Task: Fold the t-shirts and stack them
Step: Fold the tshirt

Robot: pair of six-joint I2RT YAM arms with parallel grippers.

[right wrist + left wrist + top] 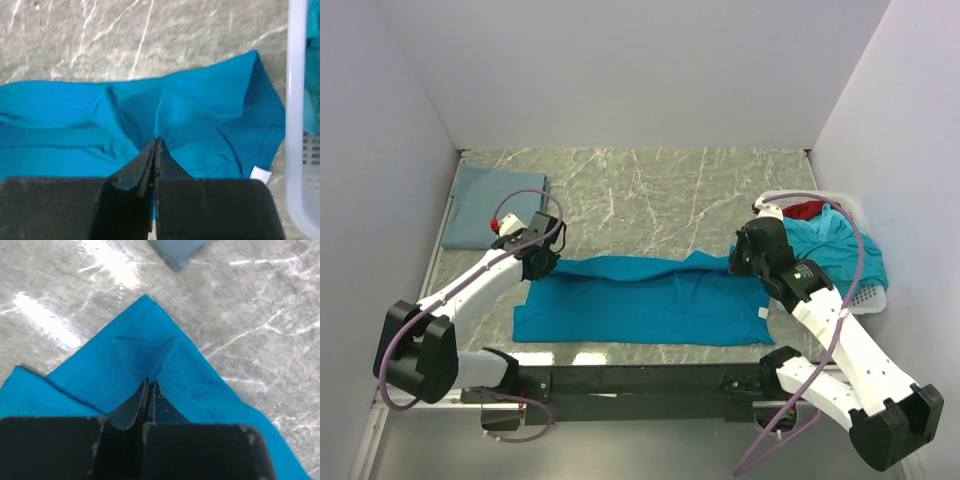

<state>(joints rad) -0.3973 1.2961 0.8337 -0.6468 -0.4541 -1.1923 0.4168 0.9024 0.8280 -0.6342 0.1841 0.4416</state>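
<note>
1. While the teal t-shirt [640, 300] is lying spread out lengthwise on the marble desk [650, 190], both claws are holding it at its far edge, one near each end.
2. The left claw [540, 262] is pinching the far left corner of this shirt. In the left wrist view its fingers [132, 410] are pressing together, and the teal cloth is rising into a small peak just in front of them, so this claw is closed on the fabric.
3. The right claw [742, 260] is gripping the far edge near the right end. In the right wrist view its two fingers [137, 167] are meeting with a fold of the cloth caught between them.
4. A small white label [260, 174] is showing at the near right corner of the shirt.
5. A grey-blue t-shirt [490, 205] is lying folded at the far left corner of the desk, apart from the teal one.
6. The white perforated basket [868, 298] is standing at the right edge of the desk, just beside the shirt's right end. It is holding a red t-shirt [807, 210] and more teal t-shirts [840, 250] heaped inside.
</note>
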